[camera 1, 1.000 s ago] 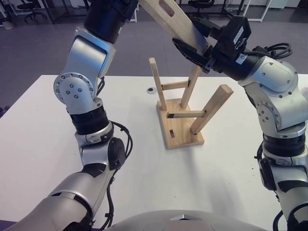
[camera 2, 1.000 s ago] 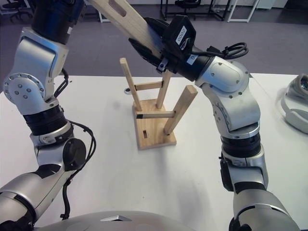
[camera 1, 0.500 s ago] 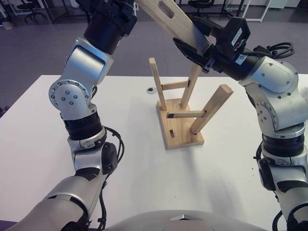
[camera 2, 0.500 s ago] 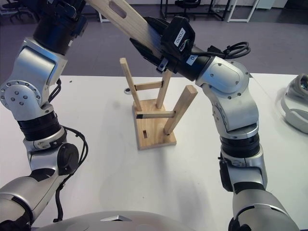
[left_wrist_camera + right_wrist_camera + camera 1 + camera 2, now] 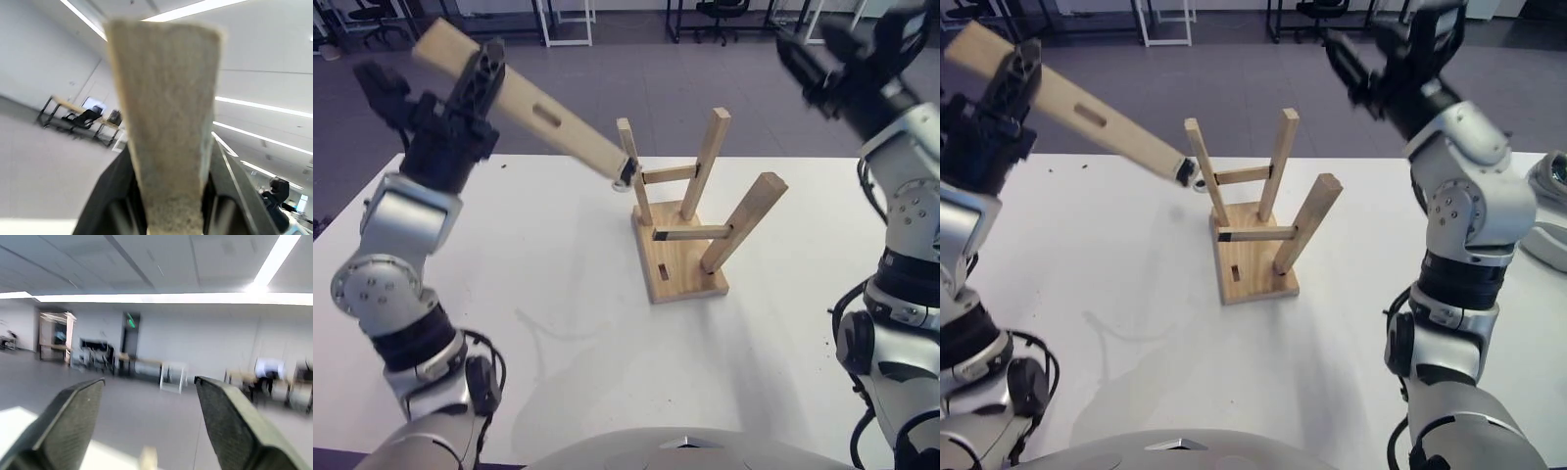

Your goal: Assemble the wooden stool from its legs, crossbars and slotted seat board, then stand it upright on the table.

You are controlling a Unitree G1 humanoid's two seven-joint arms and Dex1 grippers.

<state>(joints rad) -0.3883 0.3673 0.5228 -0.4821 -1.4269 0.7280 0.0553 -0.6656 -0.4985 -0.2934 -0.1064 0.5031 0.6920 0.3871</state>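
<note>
- Wooden stool [image 5: 690, 233] rests upside down on the white table [image 5: 607, 343], its seat board [image 5: 690, 284] flat, three legs [image 5: 705, 162] pointing up, joined by crossbars [image 5: 671, 175].
- Left gripper [image 5: 460, 78], raised at the left, pinches a loose slotted leg [image 5: 548, 122], which slants down to end just beside one upright leg.
- Right gripper [image 5: 818, 44] is high at the right, fingers spread apart.

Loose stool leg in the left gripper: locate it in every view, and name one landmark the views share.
Left eye view: the loose leg slants from upper left down toward the upturned stool.
Right eye view: same slant, upper left.
Left wrist view: its end face, dead centre.
Right wrist view: aimed across the room, past the right gripper, open.
Landmark: the left gripper clamped on the leg.
</note>
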